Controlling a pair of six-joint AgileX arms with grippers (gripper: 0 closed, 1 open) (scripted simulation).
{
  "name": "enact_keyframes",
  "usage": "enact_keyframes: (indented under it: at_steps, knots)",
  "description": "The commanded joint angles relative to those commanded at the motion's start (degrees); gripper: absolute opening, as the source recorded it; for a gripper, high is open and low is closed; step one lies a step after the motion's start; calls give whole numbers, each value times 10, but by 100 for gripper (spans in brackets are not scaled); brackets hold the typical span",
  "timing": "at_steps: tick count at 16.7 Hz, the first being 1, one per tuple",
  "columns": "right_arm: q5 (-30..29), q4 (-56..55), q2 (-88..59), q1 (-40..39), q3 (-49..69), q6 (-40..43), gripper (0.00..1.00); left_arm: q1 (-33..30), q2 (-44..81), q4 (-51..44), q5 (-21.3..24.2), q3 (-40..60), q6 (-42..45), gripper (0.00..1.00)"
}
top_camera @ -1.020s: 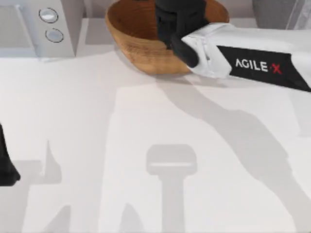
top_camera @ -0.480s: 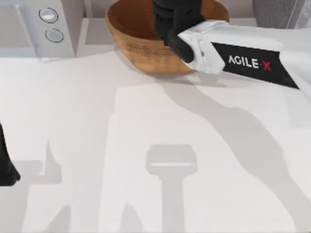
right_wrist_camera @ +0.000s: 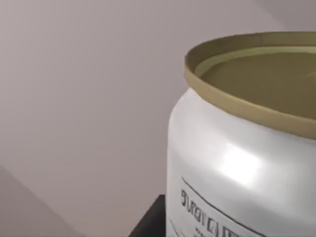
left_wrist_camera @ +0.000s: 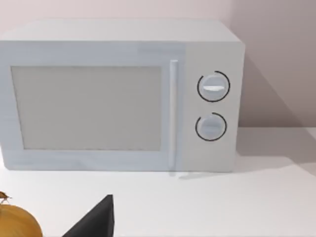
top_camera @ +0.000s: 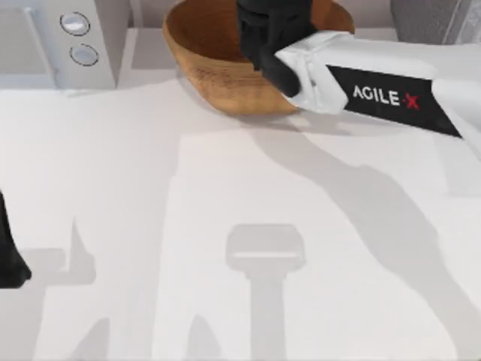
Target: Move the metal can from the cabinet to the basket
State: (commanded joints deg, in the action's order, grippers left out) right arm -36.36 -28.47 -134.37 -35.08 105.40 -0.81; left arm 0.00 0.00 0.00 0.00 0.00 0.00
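The right pincer (top_camera: 272, 30) hangs over the basket (top_camera: 203, 53) near its far rim, gripping the metal can (right_wrist_camera: 237, 163). Open bench (top_camera: 150, 188) spreads below. The left arm sits parked at the left edge.

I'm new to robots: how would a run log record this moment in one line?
right arm: over basket | metal can: close at right wrist | left arm: parked, table's left edge
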Motion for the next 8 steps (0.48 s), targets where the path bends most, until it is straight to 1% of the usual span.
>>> enact_keyframes:
  at_steps: [5,6,8]
  knots:
    - [0,0,0,0,0,0,98,0,0,0,0,0,0,100]
    - [0,0,0,0,0,0,100,0,0,0,0,0,0,100]
    - [0,0,0,0,0,0,100,0,0,0,0,0,0,100]
